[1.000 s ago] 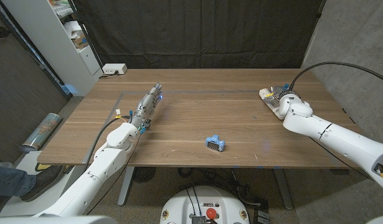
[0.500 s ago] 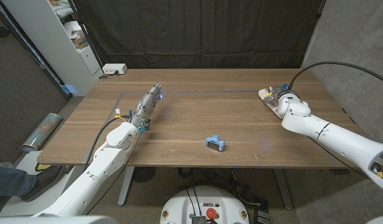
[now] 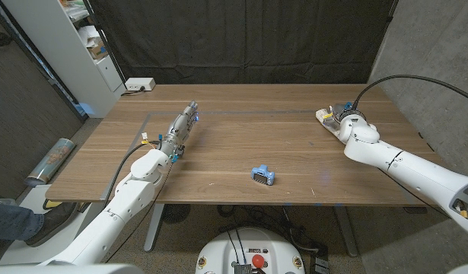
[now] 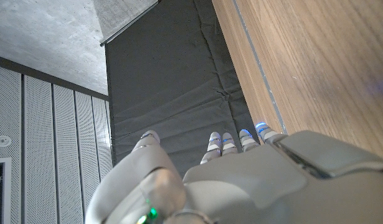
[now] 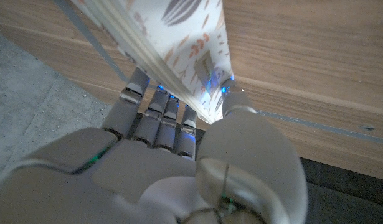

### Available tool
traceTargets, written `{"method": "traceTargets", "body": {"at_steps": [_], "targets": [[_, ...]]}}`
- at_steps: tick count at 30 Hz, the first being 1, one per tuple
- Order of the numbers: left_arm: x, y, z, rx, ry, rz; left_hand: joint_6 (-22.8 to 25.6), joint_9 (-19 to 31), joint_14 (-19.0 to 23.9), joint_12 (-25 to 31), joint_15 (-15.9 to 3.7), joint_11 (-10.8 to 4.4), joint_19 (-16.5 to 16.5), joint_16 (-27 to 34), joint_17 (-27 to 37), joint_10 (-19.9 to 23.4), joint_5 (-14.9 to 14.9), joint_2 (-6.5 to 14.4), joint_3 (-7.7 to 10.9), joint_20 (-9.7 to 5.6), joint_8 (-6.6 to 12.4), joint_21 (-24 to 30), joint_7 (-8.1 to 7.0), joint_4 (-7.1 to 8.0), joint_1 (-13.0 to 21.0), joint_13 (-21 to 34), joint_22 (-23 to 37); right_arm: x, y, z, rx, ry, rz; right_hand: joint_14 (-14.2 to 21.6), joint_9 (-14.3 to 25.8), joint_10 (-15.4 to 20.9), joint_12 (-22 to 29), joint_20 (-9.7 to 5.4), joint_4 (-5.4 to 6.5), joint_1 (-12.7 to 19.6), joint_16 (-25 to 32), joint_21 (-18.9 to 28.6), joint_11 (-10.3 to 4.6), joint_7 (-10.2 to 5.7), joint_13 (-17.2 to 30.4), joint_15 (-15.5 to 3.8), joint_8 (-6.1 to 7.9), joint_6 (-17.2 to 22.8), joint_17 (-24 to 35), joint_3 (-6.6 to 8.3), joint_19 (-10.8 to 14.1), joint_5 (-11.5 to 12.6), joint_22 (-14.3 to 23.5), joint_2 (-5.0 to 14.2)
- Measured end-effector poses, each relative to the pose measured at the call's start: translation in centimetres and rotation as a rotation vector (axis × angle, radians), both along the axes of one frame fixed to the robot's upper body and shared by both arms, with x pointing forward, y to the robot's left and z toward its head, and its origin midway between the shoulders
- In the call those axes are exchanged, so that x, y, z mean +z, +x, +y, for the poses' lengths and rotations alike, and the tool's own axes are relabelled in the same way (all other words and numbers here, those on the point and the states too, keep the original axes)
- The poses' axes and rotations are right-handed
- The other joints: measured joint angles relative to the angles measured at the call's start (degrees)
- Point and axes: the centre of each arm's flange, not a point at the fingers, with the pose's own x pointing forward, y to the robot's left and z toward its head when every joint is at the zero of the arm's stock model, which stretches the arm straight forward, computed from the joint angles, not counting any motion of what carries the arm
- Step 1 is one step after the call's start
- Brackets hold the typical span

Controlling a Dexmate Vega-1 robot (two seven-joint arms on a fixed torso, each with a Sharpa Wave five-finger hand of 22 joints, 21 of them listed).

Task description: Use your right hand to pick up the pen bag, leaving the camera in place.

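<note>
At the table's (image 3: 241,144) far right, the right hand (image 5: 179,162) grips the pen bag (image 5: 172,43) with closed fingers (image 5: 155,107); lift it straight up, away from the camera (image 3: 262,175). Left hand (image 3: 182,129) holds nothing.

1. The pen bag (image 3: 327,116) sits mostly hidden behind the right hand (image 3: 342,122) in the head view.
2. In the right wrist view it runs off the picture's edge.
3. The camera (image 3: 262,176) on the tabletop (image 3: 241,144) is too small for detail.

White patterned pen bag (image 5: 172,43) at two o'clock on the desk (image 3: 241,144), pinched by right robot hand (image 5: 179,149). Small blue camera (image 3: 262,176) at six o'clock.
</note>
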Motion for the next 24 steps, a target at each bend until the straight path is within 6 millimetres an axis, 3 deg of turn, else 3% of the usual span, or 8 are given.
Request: {"method": "traceTargets", "body": {"at_steps": [9,24], "targets": [[-0.03,0.0,-0.06,-0.001,-0.001,0.001,0.0,0.0,0.0,0.0,0.0,0.0,0.0,0.0,0.0,0.0,0.0,0.0,0.0,0.0,0.0,0.0,0.0,0.0,0.0,0.0,0.0,-0.05,-0.19,0.03,0.0,-0.003,-0.021,3.3,-0.1,4.7,0.9,-0.72,0.18,0.9,0.5,0.0,-0.93,-0.95,-0.1,-0.61,0.64,4.3,-0.1,0.64,0.7,-0.8,0.0,0.1],[-0.16,0.31,0.0,-0.007,-0.003,0.005,0.3,0.1,0.0,0.0,0.0,0.0,0.0,0.0,0.0,0.0,0.0,0.0,0.0,0.0,0.0,-0.4,-0.31,0.0,0.0,0.0,0.0,0.21,-0.41,0.27,0.002,-0.01,-0.042,3.7,-0.1,4.8,1.0,-0.71,0.32,0.9,0.8,0.0,-0.85,-1.04,-0.1,-0.83,0.66,4.4,-0.2,0.78,0.7,-1.3,0.0,0.1]]}}
